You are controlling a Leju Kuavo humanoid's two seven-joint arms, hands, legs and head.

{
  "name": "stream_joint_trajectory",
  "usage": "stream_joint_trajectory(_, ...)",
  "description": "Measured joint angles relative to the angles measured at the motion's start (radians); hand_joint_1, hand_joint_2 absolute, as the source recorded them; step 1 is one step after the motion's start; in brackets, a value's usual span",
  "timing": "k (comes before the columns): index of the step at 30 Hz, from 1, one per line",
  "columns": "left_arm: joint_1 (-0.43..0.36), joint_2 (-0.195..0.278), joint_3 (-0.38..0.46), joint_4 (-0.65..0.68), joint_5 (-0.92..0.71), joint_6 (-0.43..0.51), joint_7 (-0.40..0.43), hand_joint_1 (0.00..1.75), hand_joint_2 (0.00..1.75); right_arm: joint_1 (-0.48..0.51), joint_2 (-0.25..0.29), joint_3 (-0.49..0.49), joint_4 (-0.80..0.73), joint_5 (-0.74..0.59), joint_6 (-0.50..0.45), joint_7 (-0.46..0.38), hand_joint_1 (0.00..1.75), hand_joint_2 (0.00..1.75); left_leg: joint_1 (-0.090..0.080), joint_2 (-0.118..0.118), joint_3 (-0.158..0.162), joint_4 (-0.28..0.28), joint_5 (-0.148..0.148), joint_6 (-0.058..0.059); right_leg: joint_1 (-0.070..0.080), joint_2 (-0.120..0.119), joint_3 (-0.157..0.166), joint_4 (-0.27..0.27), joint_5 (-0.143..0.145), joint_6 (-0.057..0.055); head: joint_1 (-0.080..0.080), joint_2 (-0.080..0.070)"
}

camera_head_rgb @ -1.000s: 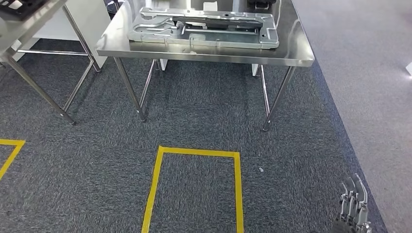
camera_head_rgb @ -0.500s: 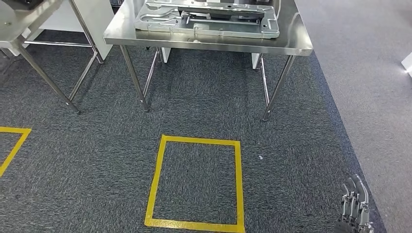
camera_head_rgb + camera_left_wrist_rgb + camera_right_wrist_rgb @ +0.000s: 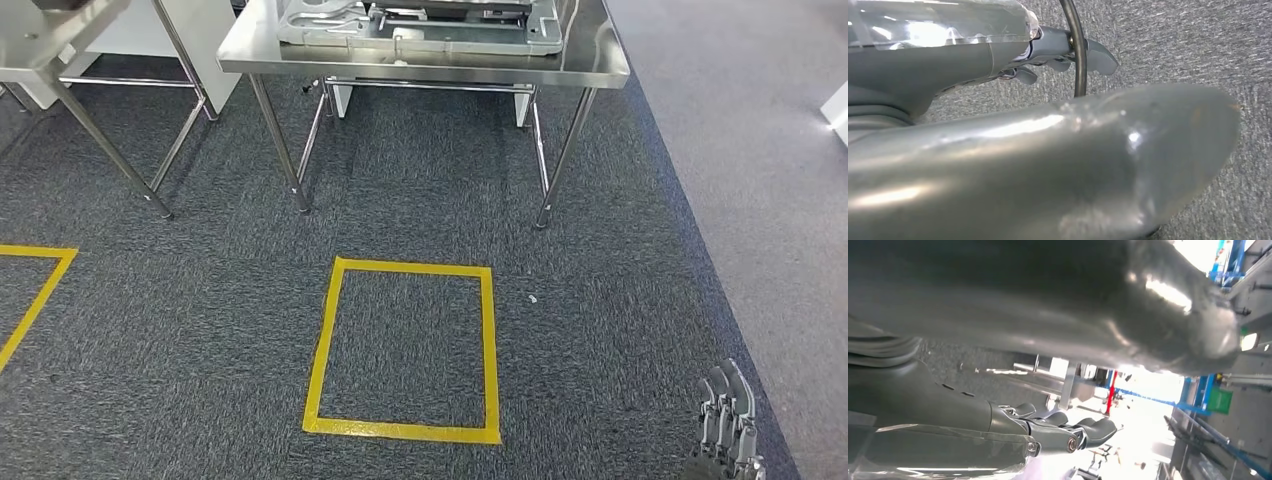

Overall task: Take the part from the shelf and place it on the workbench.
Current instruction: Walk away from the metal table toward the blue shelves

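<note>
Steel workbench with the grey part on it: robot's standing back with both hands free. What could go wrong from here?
1. The flat grey stamped metal part lies close to the front edge of the stainless steel workbench; a bump to the table might slide it off.
2. The right hand is held raised with its fingers loosely extended; turning near the workbench could snag them.

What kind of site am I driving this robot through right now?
Most likely a factory or workshop test area: a steel workbench carries a stamped metal part, yellow tape marks a box on the grey carpet, and the right wrist view shows blue industrial racking.
</note>
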Motion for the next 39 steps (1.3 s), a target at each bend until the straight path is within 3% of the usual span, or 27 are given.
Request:
stream_joint_trajectory(2,0.001,0.001,0.000,0.000,0.000,0.000,0.001,0.00,0.00,0.000,0.003,0.000,0.001,0.003,0.001,0.000,0.00,0.00,-0.002,-0.001,0.000,-0.022,-0.005,0.015,0.002,-0.001,-0.007,0.005,0.013,0.010,0.000,0.000)
stream_joint_trajectory(4,0.002,0.000,0.000,0.000,-0.001,0.000,0.002,0.00,0.00,0.001,0.004,0.000,0.002,0.004,0.002,0.002,0.00,0.00,0.002,0.004,-0.015,-0.026,0.012,0.031,-0.001,0.005,-0.017,0.022,-0.009,0.021,0.002,0.000)
stream_joint_trajectory(5,0.001,0.000,0.000,0.000,-0.001,0.000,0.003,0.00,0.00,0.002,0.004,0.000,0.003,0.005,0.003,0.004,0.00,0.00,0.004,0.006,-0.025,-0.028,0.022,0.039,-0.002,0.008,-0.028,0.052,-0.044,0.027,0.005,0.000)
stream_joint_trajectory(7,0.000,0.000,0.000,0.000,-0.002,0.000,0.004,0.00,0.00,0.002,0.004,0.000,0.007,0.005,0.006,0.007,0.00,0.00,0.004,0.008,-0.050,-0.027,0.042,0.045,-0.008,0.011,-0.057,0.159,-0.142,0.036,0.010,0.000)
stream_joint_trajectory(8,0.000,-0.001,0.000,0.000,-0.003,0.000,0.005,0.00,0.00,0.002,0.004,0.000,0.010,0.005,0.006,0.009,0.00,0.00,0.004,0.008,-0.063,-0.026,0.052,0.045,-0.010,0.011,-0.068,0.216,-0.174,0.039,0.011,0.000)
stream_joint_trajectory(9,0.000,-0.001,0.000,0.000,-0.003,0.000,0.005,0.00,0.00,0.002,0.004,0.000,0.013,0.005,0.007,0.010,0.00,0.00,0.004,0.009,-0.077,-0.025,0.062,0.044,-0.012,0.011,-0.069,0.255,-0.183,0.041,0.011,0.000)
stream_joint_trajectory(10,0.000,-0.001,0.000,0.000,-0.003,0.000,0.006,0.00,0.00,0.002,0.004,0.000,0.016,0.005,0.008,0.011,0.00,0.00,0.004,0.009,-0.090,-0.023,0.072,0.043,-0.013,0.011,-0.054,0.262,-0.169,0.040,0.011,0.000)
stream_joint_trajectory(11,0.000,-0.001,0.000,0.000,-0.004,0.000,0.006,0.00,0.00,0.002,0.004,0.000,0.019,0.005,0.009,0.012,0.00,0.00,0.003,0.009,-0.103,-0.021,0.082,0.041,-0.014,0.011,-0.023,0.234,-0.140,0.038,0.011,0.000)
stream_joint_trajectory(13,0.000,-0.002,0.000,0.000,-0.006,0.000,0.007,0.00,0.00,0.001,0.005,0.000,0.023,0.006,0.011,0.015,0.00,0.00,0.002,0.007,-0.121,-0.019,0.097,0.036,-0.011,0.012,0.079,0.094,-0.094,0.027,0.011,0.000)
stream_joint_trajectory(15,0.000,-0.003,0.000,0.000,-0.009,0.000,0.007,0.00,0.00,-0.001,0.007,0.000,0.025,0.008,0.012,0.017,0.00,0.00,0.001,0.007,-0.131,-0.019,0.112,0.026,-0.004,0.014,0.157,-0.033,-0.093,0.015,0.010,0.000)
stream_joint_trajectory(18,0.000,-0.004,0.000,0.000,-0.012,0.000,0.008,0.00,0.00,-0.001,0.010,0.002,0.028,0.023,0.009,0.022,0.00,0.00,0.004,0.006,-0.139,-0.023,0.127,0.006,-0.001,0.012,0.164,-0.076,-0.090,0.002,0.010,0.000)
stream_joint_trajectory(19,0.000,-0.004,0.000,0.000,-0.015,0.000,0.009,0.00,0.00,-0.001,0.011,0.005,0.031,0.035,0.003,0.025,0.00,0.00,0.004,0.005,-0.146,-0.013,0.115,0.001,-0.003,0.010,0.160,-0.081,-0.083,-0.006,0.010,0.000)
stream_joint_trajectory(20,0.001,-0.004,0.000,0.000,-0.017,0.000,0.012,0.00,0.00,-0.002,0.012,0.009,0.034,0.051,-0.006,0.030,0.00,0.00,0.005,0.004,-0.158,0.017,0.088,-0.002,-0.006,0.007,0.156,-0.084,-0.074,-0.014,0.007,0.000)
stream_joint_trajectory(22,0.001,-0.004,0.000,0.000,-0.019,0.001,0.018,0.00,0.00,-0.002,0.014,0.024,0.045,0.085,-0.030,0.038,0.00,0.00,0.005,0.002,-0.197,0.130,0.005,-0.007,-0.006,-0.001,0.142,-0.084,-0.062,-0.024,0.003,0.000)
stream_joint_trajectory(24,0.001,-0.004,0.000,0.000,-0.019,0.001,0.022,0.00,0.00,-0.002,0.014,0.042,0.058,0.105,-0.051,0.042,0.00,0.00,0.005,0.002,-0.228,0.243,-0.044,-0.013,-0.003,-0.012,0.127,-0.075,-0.057,-0.026,0.001,0.000)
stream_joint_trajectory(25,0.002,-0.004,0.000,0.000,-0.019,0.001,0.024,0.00,0.00,-0.002,0.014,0.053,0.065,0.111,-0.059,0.044,0.00,0.00,0.006,0.002,-0.221,0.255,-0.041,-0.015,-0.002,-0.019,0.118,-0.068,-0.055,-0.026,0.001,0.000)
stream_joint_trajectory(26,0.003,-0.004,0.000,0.000,-0.020,0.001,0.024,0.00,0.00,-0.001,0.014,0.063,0.070,0.115,-0.066,0.045,0.00,0.00,0.006,0.004,-0.193,0.226,-0.021,-0.016,-0.002,-0.026,0.110,-0.059,-0.056,-0.024,0.001,0.000)
stream_joint_trajectory(28,0.003,-0.004,0.001,0.000,-0.019,0.002,0.024,0.00,0.00,-0.001,0.014,0.082,0.079,0.121,-0.077,0.045,0.00,0.00,0.004,0.020,-0.101,0.088,0.022,-0.013,-0.001,-0.042,0.096,-0.039,-0.059,-0.019,0.000,0.000)
stream_joint_trajectory(30,0.002,-0.004,0.001,0.000,-0.019,0.002,0.025,0.00,0.00,0.000,0.014,0.097,0.085,0.126,-0.086,0.045,0.00,0.00,-0.002,0.037,-0.051,-0.001,0.039,-0.001,0.002,-0.056,0.089,-0.026,-0.063,-0.011,0.001,0.000)
stream_joint_trajectory(33,0.007,-0.005,0.002,0.000,-0.018,0.002,0.026,0.00,0.00,0.001,0.014,0.119,0.091,0.136,-0.098,0.044,0.00,0.00,-0.002,0.026,-0.059,-0.017,0.042,0.019,0.006,-0.071,0.087,-0.017,-0.065,0.001,0.001,0.000)
stream_joint_trajectory(34,0.008,-0.005,0.002,0.000,-0.018,0.002,0.026,0.00,0.00,0.001,0.014,0.126,0.093,0.138,-0.102,0.044,0.00,0.00,0.001,0.019,-0.061,-0.019,0.045,0.025,0.004,-0.062,0.083,-0.007,-0.074,0.007,0.002,0.000)
stream_joint_trajectory(36,0.009,-0.006,0.003,0.000,-0.018,0.002,0.026,0.00,0.00,0.003,0.014,0.136,0.096,0.139,-0.107,0.044,0.00,0.00,0.005,0.007,-0.067,-0.023,0.054,0.035,-0.001,-0.025,0.056,0.058,-0.124,0.019,0.007,0.000)
stream_joint_trajectory(37,0.008,-0.006,0.003,0.000,-0.019,0.002,0.026,0.00,0.00,0.005,0.014,0.138,0.098,0.139,-0.109,0.044,0.00,0.00,0.005,0.000,-0.072,-0.023,0.058,0.038,-0.005,-0.005,0.030,0.118,-0.162,0.024,0.009,0.000)
stream_joint_trajectory(39,0.006,-0.006,0.003,0.000,-0.019,0.002,0.026,0.00,0.00,0.007,0.013,0.141,0.105,0.139,-0.112,0.044,0.00,0.00,0.005,-0.017,-0.083,-0.022,0.066,0.041,-0.012,0.008,-0.017,0.228,-0.214,0.030,0.011,0.000)
